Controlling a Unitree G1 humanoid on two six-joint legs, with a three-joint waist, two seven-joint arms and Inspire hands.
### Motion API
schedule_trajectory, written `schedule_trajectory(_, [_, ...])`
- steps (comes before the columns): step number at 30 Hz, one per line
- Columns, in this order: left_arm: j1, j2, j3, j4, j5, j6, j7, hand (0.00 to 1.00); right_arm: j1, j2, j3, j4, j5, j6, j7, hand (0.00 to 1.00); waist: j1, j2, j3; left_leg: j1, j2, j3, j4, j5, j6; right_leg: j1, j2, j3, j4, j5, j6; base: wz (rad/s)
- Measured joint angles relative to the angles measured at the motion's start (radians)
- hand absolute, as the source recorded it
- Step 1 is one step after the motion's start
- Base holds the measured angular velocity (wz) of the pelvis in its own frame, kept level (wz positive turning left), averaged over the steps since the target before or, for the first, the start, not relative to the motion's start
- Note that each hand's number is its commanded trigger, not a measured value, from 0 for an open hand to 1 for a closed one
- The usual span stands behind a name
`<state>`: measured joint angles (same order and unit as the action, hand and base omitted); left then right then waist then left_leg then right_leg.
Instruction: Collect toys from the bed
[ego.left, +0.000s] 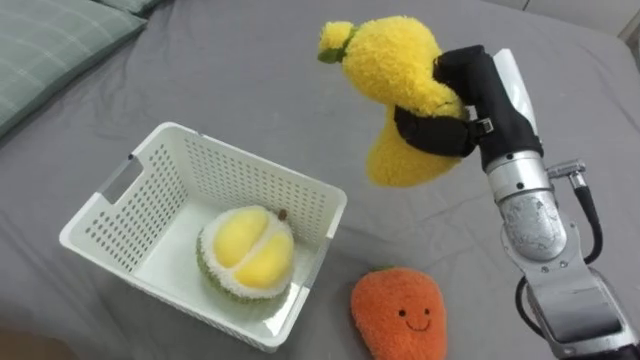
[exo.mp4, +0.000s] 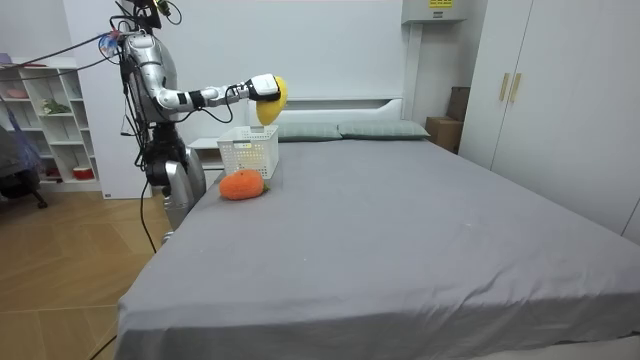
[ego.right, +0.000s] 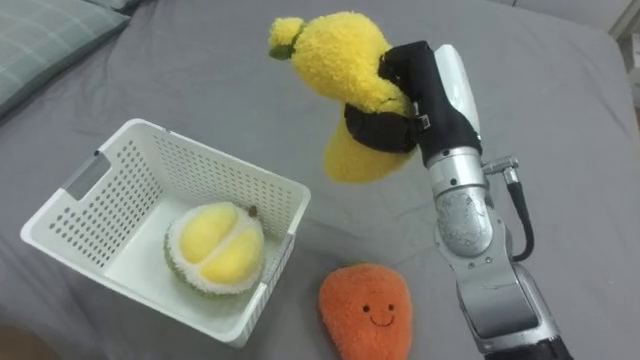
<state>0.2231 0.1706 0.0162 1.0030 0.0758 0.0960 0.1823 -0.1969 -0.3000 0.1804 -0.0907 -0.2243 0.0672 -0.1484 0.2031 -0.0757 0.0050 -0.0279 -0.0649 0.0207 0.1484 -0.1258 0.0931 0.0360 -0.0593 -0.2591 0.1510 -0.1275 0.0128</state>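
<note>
1. Right hand (ego.left: 470, 95): black fingers curled tight around the middle of the yellow plush banana (ego.left: 395, 70). The arm comes in from the lower right.
2. The yellow plush banana is held up in the air, clear of the grey bed sheet (ego.left: 250, 60). Its stem end, with a bit of green on it, points up and to the left. The lower end hangs below the fingers.
3. In the eye views the banana sits up and right of the white plastic basket (ego.left: 260, 185), near its far right corner. In the room view it hangs just above the basket.
4. The basket rests on the sheet. It has perforated walls and a cut-out handle on its left side.
5. A plush durian (ego.left: 248, 255) lies inside the basket on the floor at the near right, touching the wall. Its yellow segments face up inside a green-and-white husk.
6. An orange plush toy with a smiling face (ego.left: 400, 315) lies on the sheet just outside the basket's near right corner, below the raised hand.
7. A striped green pillow (ego.left: 50, 45) is at the upper left, well apart from the basket.
8. In the room view the robot stands on a wood floor (exo.mp4: 60, 280) at the bedside near the head end, on the room view's left. Its arm is stretched out over the bed.
9. White shelves (exo.mp4: 50, 120) stand behind it, and a wardrobe (exo.mp4: 540, 90) is on the room view's right.
</note>
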Motion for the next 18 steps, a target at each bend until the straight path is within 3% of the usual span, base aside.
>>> schedule_trajectory(13, [0.0,-0.006,0.027,0.003,0.006,0.028,0.001,0.0,-0.127,0.035,0.073,-0.002,-0.004,0.045,0.044,1.0,0.042,-0.01,0.005,-0.001,-0.006,-0.037,0.01,-0.001,-0.002,0.02,-0.001,-0.02,0.001,-0.002,0.003,0.09])
schedule_trajectory(18, [0.002,-0.012,0.026,0.003,0.006,0.036,0.007,0.0,-0.146,0.07,0.085,-0.002,-0.066,0.063,0.069,1.0,0.058,-0.009,0.0053,-0.025,-0.016,-0.071,0.035,-0.001,-0.001,0.017,-0.008,-0.049,0.001,-0.007,0.01,0.21])
